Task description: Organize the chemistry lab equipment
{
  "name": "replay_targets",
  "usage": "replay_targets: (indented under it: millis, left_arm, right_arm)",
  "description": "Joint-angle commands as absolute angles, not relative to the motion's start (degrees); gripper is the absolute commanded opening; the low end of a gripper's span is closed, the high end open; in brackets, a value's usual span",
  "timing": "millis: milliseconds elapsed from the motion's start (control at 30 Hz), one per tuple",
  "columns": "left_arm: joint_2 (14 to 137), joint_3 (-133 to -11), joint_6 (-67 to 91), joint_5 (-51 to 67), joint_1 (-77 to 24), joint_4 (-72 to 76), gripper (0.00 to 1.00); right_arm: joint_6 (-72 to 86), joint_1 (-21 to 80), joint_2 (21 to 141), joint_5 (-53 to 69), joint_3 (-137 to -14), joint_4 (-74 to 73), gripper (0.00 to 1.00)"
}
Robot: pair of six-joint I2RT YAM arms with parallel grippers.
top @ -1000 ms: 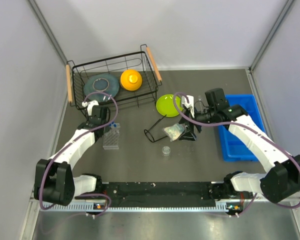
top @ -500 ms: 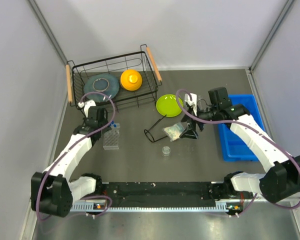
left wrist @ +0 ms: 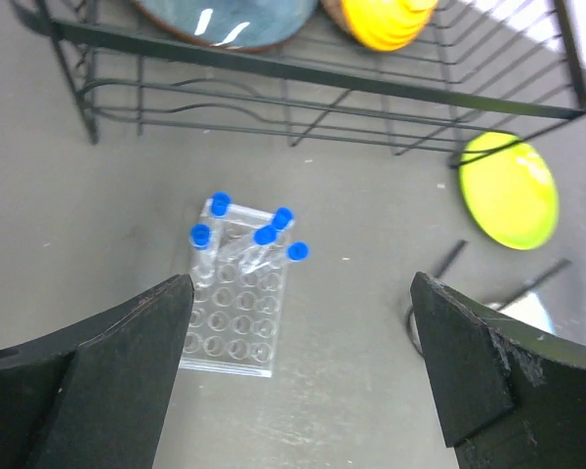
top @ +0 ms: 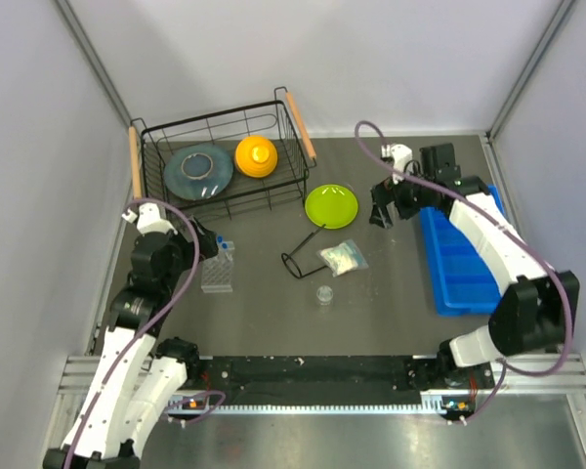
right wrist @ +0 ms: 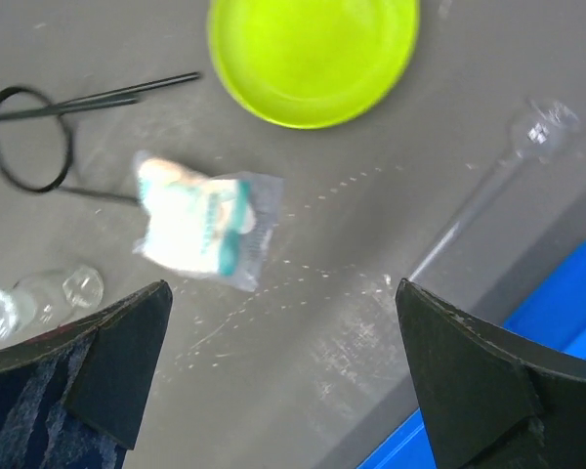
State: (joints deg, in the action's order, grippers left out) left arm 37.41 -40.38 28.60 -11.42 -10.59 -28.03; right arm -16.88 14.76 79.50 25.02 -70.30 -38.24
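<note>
The clear tube rack (left wrist: 232,311) (top: 218,271) stands on the table with several blue-capped test tubes (left wrist: 264,236) at its far end. My left gripper (left wrist: 301,283) (top: 200,244) hangs open above and to the near left of it, holding nothing. The black-framed goggles (top: 303,256) (right wrist: 29,137), crinkly packet (top: 342,257) (right wrist: 200,230) and small clear glass bottle lie mid-table. The thin glass rod (right wrist: 488,186) lies beside the blue bin. My right gripper (right wrist: 283,288) (top: 381,210) is open and empty, raised above the table to the right of the lime-green plate.
The lime-green plate (top: 331,205) (right wrist: 313,54) lies behind the goggles. A black wire basket (top: 283,171) at the back left holds an orange bowl (top: 256,156) and a grey plate (top: 197,168). A blue bin (top: 459,264) (right wrist: 537,410) sits at the right.
My left gripper opened and the left arm drew back from the rack. The right arm moved away from the packet and goggles toward the back right, empty.
</note>
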Motion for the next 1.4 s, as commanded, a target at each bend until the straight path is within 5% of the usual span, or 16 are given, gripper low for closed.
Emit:
replay_targets:
  millis: [0,333,733,1067,1367]
  left_arm:
    - [32.3,-39.3,28.3,-1.2,-10.4,-25.9,0.99]
    - [26.2,-36.3,30.8,21.3,-10.4,-21.5,0.98]
    - [28.7,-28.7,37.8,32.7,-10.6,-9.2,0.96]
    - [28.8,-29.8,37.6,31.8,-11.2,-11.8,0.95]
    - [27.2,-29.7,38.1,31.8,-11.3,-15.3,0.93]
  right_arm:
    - [-7.3,8.1,88.6,23.6,-75.4,-38.5,0.99]
    - [-13.0,6.9,105.0,21.1,-85.4,-43.8,0.93]
    - [-33.6,11.6,90.4,51.6,-79.0,-44.0,0.92]
    - [-45.2,31.0,83.2,37.3,-71.4,-44.0,0.92]
    - [-36.8,34.0,89.6,20.0,-65.7,-31.8,0.80]
